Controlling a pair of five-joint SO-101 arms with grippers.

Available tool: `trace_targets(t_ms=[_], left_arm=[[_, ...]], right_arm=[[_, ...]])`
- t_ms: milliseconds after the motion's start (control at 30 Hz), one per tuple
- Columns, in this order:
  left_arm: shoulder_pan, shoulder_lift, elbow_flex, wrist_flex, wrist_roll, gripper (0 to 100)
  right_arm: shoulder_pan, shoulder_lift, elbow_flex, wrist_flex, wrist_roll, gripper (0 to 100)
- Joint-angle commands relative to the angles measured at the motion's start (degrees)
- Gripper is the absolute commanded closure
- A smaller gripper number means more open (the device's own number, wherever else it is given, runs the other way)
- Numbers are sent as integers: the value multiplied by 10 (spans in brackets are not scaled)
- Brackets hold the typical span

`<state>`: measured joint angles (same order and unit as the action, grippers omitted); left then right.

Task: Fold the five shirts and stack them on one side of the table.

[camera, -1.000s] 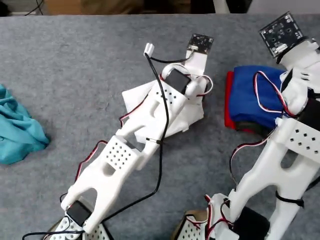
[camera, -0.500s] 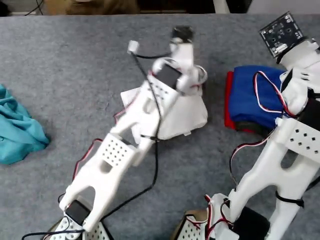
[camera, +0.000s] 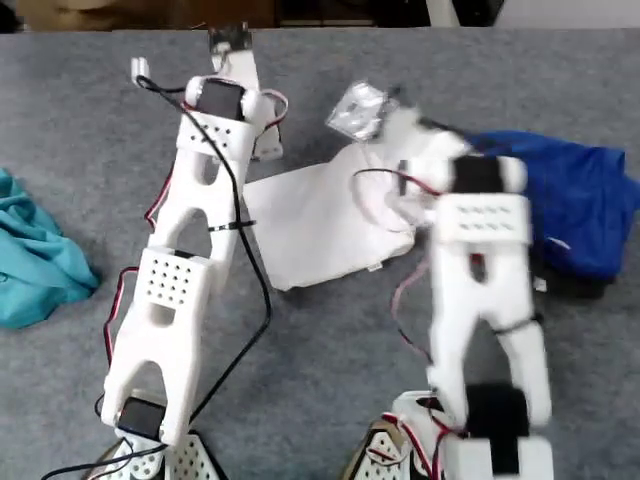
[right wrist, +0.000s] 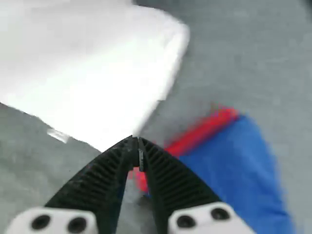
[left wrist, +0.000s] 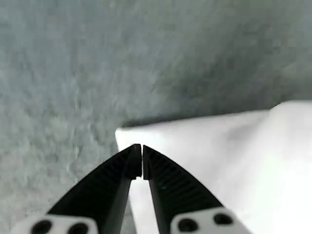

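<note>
Counting from the high view: a white shirt, part-folded, lying flat at the centre of the grey table; a blue shirt at right; a teal shirt crumpled at the left edge, judged not yet folded. Left wrist view: left gripper, fingers pressed together with no cloth seen between them, at the white shirt's corner, lower centre. Right wrist view: right gripper, fingers likewise closed and empty, between the white shirt at upper left and a red shirt lying under the blue one at lower right. Judgement: stack begun with red and blue; white unfinished; teal outstanding.
</note>
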<state>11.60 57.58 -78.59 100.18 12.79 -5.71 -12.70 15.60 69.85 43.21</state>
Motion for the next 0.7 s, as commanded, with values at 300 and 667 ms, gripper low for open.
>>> trace_targets(t_ms=[300,667], left_arm=[[-10,126,11,-65,28,980],[-33,203,-140,-37,54,980]], right_arm=[[46,263,-4,-106,-69,995],[59,252,-70,-23,-40,995]])
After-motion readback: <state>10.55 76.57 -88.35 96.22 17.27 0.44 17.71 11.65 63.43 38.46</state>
